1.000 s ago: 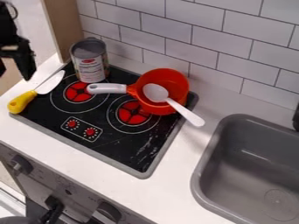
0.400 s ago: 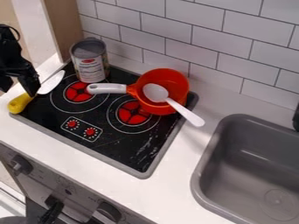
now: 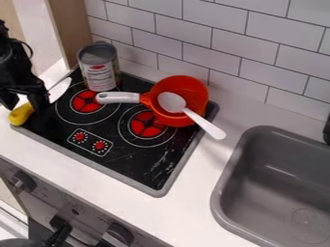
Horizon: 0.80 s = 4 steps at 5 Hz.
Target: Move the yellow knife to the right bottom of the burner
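Yellow knife [image 3: 21, 115] lies by the left corner of the burner [image 3: 138, 159], gripper [image 3: 25, 105] at its handle, fingers spread; grasp, lift and carry to bottom right all remain.

- Viewpoint: one camera, above the front side of the counter [image 3: 193, 202], looking down at a steep slant.
- Facing: diagonally across the counter, towards the tiled wall [image 3: 283, 38], which runs from 11 to 3 o'clock.
- Near side: front panel [image 3: 42, 198] with knobs, between 6 and 9 o'clock.
- Range: fairly close; stovetop [image 3: 138, 161] within the frame, set off centre towards 10 o'clock.
- Cropping: sink [image 3: 222, 193] at 4 o'clock, cut by the frame's edge.
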### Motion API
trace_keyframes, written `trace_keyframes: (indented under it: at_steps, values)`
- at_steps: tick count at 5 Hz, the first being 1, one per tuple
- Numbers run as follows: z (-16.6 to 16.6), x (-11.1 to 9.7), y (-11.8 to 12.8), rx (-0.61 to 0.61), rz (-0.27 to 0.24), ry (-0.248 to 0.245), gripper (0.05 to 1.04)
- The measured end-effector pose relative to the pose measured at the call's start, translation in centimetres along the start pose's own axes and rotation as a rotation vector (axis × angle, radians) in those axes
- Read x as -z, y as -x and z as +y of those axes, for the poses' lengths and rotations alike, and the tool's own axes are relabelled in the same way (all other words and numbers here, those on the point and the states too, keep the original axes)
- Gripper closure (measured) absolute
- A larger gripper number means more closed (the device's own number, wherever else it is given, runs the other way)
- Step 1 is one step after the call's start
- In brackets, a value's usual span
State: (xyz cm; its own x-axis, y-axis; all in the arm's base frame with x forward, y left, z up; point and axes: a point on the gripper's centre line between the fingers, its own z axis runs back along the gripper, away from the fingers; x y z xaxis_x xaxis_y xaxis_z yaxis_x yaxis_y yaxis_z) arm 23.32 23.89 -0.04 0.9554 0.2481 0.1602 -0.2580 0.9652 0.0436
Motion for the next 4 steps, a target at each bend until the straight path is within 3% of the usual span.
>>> trace_keyframes:
  at_steps: [1,2,3,4]
  values:
    - [-0.08,0.74,0.03,-0.015,0.071,0.003,0.083]
    - [-0.11,0.70,0.13,-0.014,0.092,0.006,0.125]
    - [-0.07,0.74,0.08,-0.008,0.130,0.032,0.348]
    - [-0.03,0.78,0.03,-0.014,0.114,0.041,0.634]
